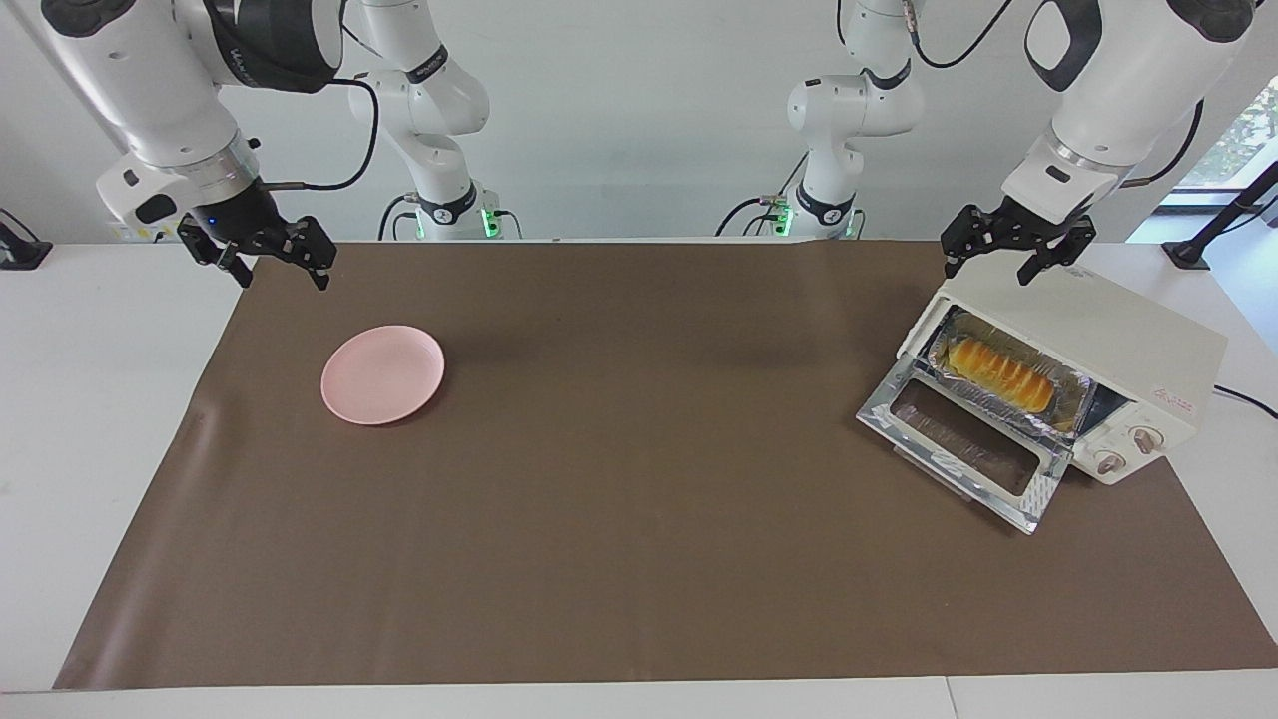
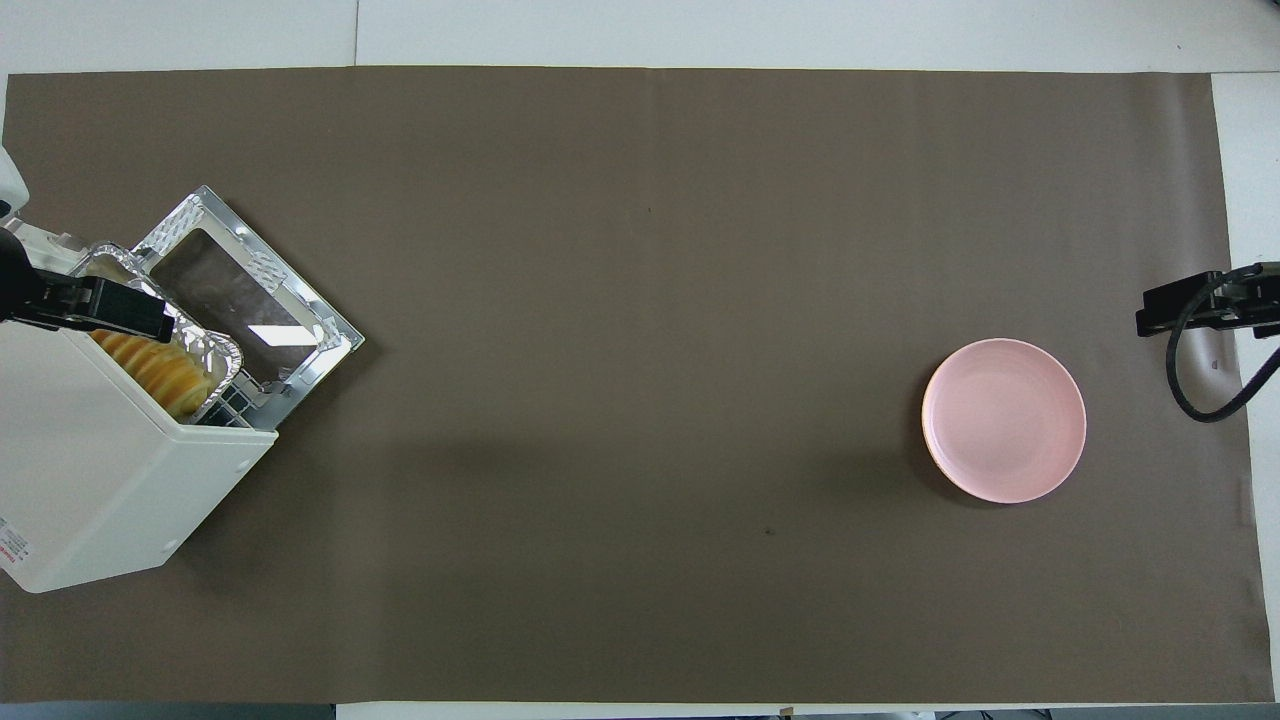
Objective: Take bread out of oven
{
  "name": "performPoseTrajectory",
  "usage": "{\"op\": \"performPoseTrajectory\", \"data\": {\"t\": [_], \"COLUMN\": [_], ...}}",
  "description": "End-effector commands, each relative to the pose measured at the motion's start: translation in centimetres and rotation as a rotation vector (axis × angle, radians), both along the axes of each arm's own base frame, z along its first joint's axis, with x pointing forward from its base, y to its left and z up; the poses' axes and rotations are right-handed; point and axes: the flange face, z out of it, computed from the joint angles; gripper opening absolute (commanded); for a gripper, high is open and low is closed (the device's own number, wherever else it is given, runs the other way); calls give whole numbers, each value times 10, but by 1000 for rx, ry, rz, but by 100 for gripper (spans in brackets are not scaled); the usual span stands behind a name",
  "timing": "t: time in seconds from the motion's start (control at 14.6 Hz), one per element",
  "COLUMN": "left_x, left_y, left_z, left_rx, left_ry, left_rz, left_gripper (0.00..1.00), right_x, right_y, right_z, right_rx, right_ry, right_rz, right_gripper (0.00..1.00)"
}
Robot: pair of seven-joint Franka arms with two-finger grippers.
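The bread is sitting in a crinkled foil tray just inside the mouth of the oven, poking a little way out over the opening. The oven's glass door is lying dropped flat on the brown mat, so the way in is already clear. The oven is standing at the left arm's end of the table, turned at an angle.

The left gripper is hanging over the oven's top, at the end nearest the robots, claw released, fingers spread and gripping nothing. The right gripper is waiting over the mat's edge at the right arm's end, its claw released too, near the pink plate, which is lying well apart from the oven.

By my reading, the reach for the loaf is only just starting. To do it well, the left gripper should be coming down in front of the opening, lining its fingers across the loaf's narrow width, pinching gently because the bread looks soft, and lifting clear of the foil rim so the tray is not dragging out with it.

Counting up: one loaf, one foil tray, one oven showing two knobs, one plate, one mat, two grippers.
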Motion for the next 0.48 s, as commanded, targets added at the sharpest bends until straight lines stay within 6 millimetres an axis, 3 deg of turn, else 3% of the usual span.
{"op": "performPoseTrajectory", "data": {"t": [0.0, 0.41], "left_x": [-5, -6], "left_y": [1, -1], "left_z": [0, 0], "left_rx": [-14, -20], "left_ry": [-14, -9], "left_rz": [-6, -6], "left_gripper": [100, 100], "right_x": [-9, -8], "right_y": [-1, 0], "right_z": [2, 1], "right_rx": [-2, -2], "right_ry": [7, 8], "right_rz": [16, 18], "right_gripper": [100, 100]}}
